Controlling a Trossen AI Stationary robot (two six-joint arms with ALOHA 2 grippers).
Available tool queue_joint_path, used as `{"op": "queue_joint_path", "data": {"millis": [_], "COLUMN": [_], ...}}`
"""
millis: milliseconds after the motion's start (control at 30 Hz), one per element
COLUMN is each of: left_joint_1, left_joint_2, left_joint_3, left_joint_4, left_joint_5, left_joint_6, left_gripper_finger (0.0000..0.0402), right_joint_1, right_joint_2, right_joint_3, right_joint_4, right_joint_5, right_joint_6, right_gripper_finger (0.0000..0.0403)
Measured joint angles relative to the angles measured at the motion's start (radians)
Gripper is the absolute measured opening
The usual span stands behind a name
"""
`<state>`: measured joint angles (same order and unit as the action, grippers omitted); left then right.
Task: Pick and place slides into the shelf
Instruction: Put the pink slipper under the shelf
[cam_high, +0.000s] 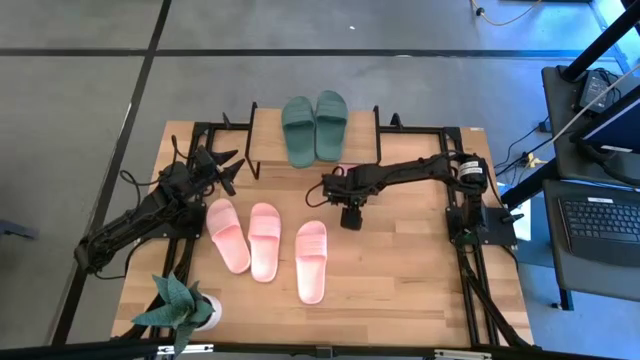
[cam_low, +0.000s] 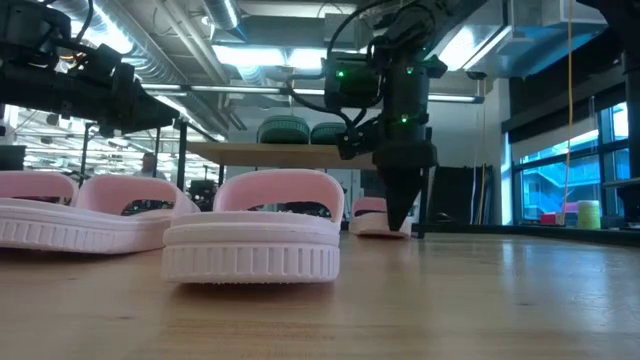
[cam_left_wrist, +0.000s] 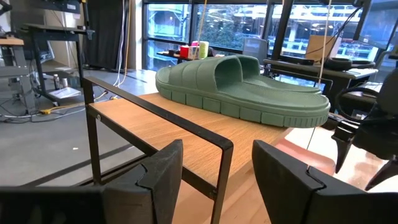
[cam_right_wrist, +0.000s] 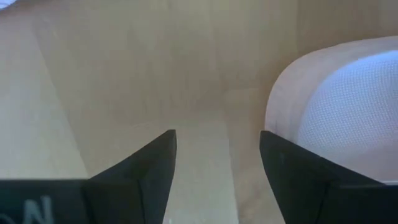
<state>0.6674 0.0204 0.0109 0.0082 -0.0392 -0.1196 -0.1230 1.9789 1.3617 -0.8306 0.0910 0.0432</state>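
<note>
The dark green pair (cam_high: 299, 131) (cam_high: 331, 112) lies flat on the shelf's plank top (cam_high: 265, 135), at the table's far edge. Three pink slides (cam_high: 228, 235) (cam_high: 265, 240) (cam_high: 311, 260) lie soles down on the table. In the low view a fourth pink slide (cam_low: 372, 217) lies under the shelf (cam_low: 280, 153). My right gripper (cam_high: 351, 222) points down, open, just above the table and near the shelf's right half; a pink slide's rounded end (cam_right_wrist: 336, 106) is beside it. My left gripper (cam_high: 228, 170) is open at the shelf's left end, facing a green slide (cam_left_wrist: 249, 87).
A potted plant (cam_high: 185, 305) stands at the table's near left corner. A black frame (cam_high: 470, 240) runs along the table's sides. Bare wood (cam_high: 400, 270) lies to the right of the pink slides. Desks with a laptop (cam_high: 600, 225) stand beyond the right edge.
</note>
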Motion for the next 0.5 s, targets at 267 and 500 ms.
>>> {"op": "queue_joint_path", "data": {"millis": [267, 500], "left_joint_1": [0.0, 0.0], "left_joint_2": [0.0, 0.0], "left_joint_3": [0.0, 0.0], "left_joint_4": [0.0, 0.0], "left_joint_5": [0.0, 0.0], "left_joint_6": [-0.001, -0.001], "left_gripper_finger": [0.0186, 0.0186], "right_joint_1": [-0.019, 0.018], "right_joint_2": [0.0, 0.0], "right_joint_3": [0.0, 0.001], "right_joint_4": [0.003, -0.011], "right_joint_5": [0.014, 0.006], "right_joint_6": [0.007, 0.036], "right_gripper_finger": [0.0232, 0.0232]}}
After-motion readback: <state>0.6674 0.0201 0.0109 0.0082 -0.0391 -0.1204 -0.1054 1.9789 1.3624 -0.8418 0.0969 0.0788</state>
